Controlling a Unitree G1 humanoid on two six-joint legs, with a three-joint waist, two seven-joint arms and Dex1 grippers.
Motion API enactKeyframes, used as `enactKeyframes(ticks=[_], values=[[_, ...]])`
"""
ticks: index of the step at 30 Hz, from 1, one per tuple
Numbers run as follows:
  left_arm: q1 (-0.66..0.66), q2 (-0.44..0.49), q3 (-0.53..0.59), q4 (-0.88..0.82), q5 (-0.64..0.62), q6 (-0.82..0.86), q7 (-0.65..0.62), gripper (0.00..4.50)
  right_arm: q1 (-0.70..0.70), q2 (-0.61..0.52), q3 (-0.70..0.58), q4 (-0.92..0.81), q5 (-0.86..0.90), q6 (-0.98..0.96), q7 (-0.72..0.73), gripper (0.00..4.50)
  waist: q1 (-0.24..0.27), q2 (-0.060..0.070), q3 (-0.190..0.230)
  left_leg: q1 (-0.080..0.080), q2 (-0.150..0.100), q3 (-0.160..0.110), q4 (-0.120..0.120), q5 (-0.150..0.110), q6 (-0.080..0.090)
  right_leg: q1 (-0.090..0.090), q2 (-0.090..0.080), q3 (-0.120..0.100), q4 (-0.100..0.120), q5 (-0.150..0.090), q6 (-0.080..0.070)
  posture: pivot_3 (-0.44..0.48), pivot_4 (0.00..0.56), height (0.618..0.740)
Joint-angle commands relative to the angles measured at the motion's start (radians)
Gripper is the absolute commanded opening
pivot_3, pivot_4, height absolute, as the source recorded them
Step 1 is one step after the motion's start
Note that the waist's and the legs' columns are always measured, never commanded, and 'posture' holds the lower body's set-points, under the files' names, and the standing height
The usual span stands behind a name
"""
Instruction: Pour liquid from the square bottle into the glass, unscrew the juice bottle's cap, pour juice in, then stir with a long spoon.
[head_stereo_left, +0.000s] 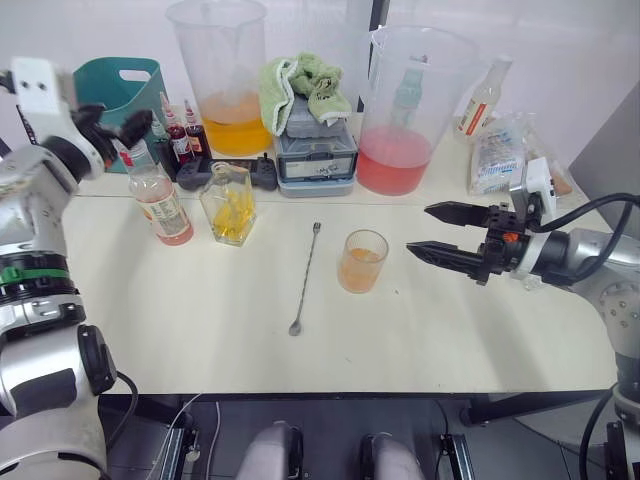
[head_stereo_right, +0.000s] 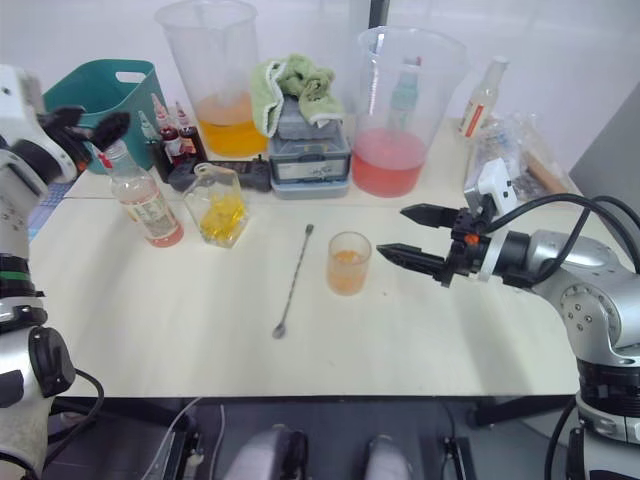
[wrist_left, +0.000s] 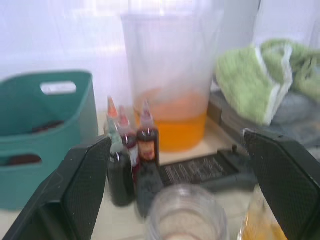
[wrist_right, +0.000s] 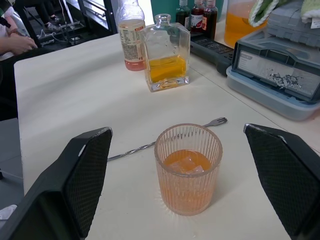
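Note:
A ribbed glass (head_stereo_left: 362, 260) with orange liquid and ice stands at the table's middle right. My right gripper (head_stereo_left: 420, 229) is open just to its right, fingers higher than it, not touching; the right wrist view frames the glass (wrist_right: 188, 167) between them. A long spoon (head_stereo_left: 304, 280) lies flat left of the glass. The square bottle (head_stereo_left: 230, 203) with yellow liquid stands uncapped farther left. Beside it stands the juice bottle (head_stereo_left: 160, 205), pink liquid at its bottom. My left gripper (head_stereo_left: 112, 122) is open right above the bottle's top, and its clear mouth (wrist_left: 185, 210) shows below the fingers.
Along the back stand a pitcher of orange liquid (head_stereo_left: 225, 75), a pitcher of pink liquid (head_stereo_left: 405, 110), a green towel (head_stereo_left: 305, 85) on a grey box (head_stereo_left: 316, 150), small dark bottles (head_stereo_left: 180, 135), a teal basket (head_stereo_left: 125, 85). A plastic bag (head_stereo_left: 498, 150) lies back right. A person's hand (wrist_right: 15, 42) shows beyond the table.

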Motion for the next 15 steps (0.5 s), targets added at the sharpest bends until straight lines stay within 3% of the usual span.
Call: enactKeyframes(ticks=[1,8,11,15], values=[[-0.084,0.038,0.061,-0.097,-0.066,0.014,0.01,4.45,-0.023,-0.001,-0.004,0.002,0.002,-0.01,0.014,4.5,0.0,0.0,0.0,0.0,0.0,0.0,0.0,0.0,0.0,0.0,0.0,0.0,0.0,0.0,0.0,0.0,0.15,0.739],[-0.142,0.062,0.041,-0.322,-0.227,0.241,-0.06,4.45,-0.045,0.004,0.017,0.038,-0.015,-0.031,0.037,4.5,-0.003,-0.001,0.0,0.0,0.0,0.0,0.0,0.0,0.0,0.0,0.0,0.0,0.001,0.0,0.0,0.0,0.15,0.739],[-0.079,0.071,0.022,-0.5,-0.342,0.372,-0.117,4.45,-0.05,0.007,0.023,0.054,-0.03,-0.04,0.046,4.5,-0.008,-0.001,0.0,0.0,0.0,0.0,0.0,0.0,0.0,0.0,0.0,0.0,0.001,0.0,0.0,0.0,0.15,0.739],[0.072,0.099,0.014,-0.692,-0.408,0.464,-0.13,4.45,-0.048,0.008,0.032,0.071,-0.047,-0.043,0.056,4.5,-0.019,0.0,0.0,0.001,0.0,0.0,-0.001,0.001,-0.001,0.0,0.0,0.001,0.001,0.0,0.0,0.0,0.15,0.739]])
